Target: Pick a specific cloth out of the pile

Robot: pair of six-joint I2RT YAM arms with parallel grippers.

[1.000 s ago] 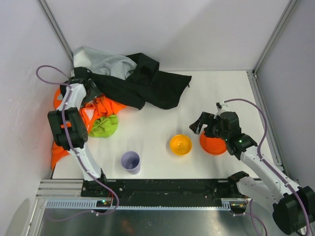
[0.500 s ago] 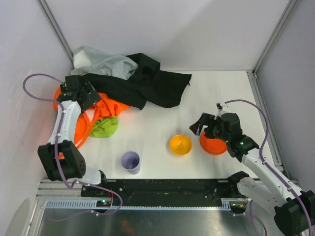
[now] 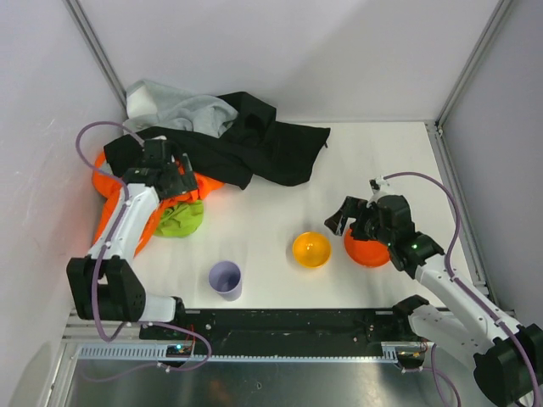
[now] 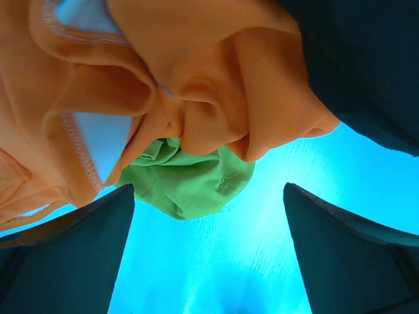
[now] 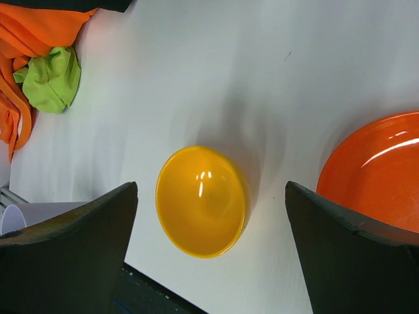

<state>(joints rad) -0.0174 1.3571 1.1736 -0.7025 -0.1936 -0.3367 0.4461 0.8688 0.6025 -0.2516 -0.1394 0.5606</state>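
Note:
The lime-green cloth (image 3: 180,219) lies crumpled at the pile's near edge, partly under the bright orange garment (image 3: 127,216). The pile's black garment (image 3: 254,148) and light grey garment (image 3: 182,110) lie behind. My left gripper (image 3: 180,181) hovers over the orange garment just behind the green cloth, open and empty. In the left wrist view the green cloth (image 4: 190,183) sits ahead of the left gripper (image 4: 209,261), under orange folds (image 4: 196,85). My right gripper (image 3: 341,216) is open and empty at the right, far from the pile; the green cloth (image 5: 52,78) shows small in its view.
A yellow bowl (image 3: 311,249) and an orange bowl (image 3: 366,248) sit at the front right, under the right gripper (image 5: 209,255). A lilac cup (image 3: 226,278) stands near the front edge. White walls close in the left and back.
My left arm has swung from the far-left corner rightward over the pile and now hangs over the orange garment beside the green cloth. The right arm has barely moved.

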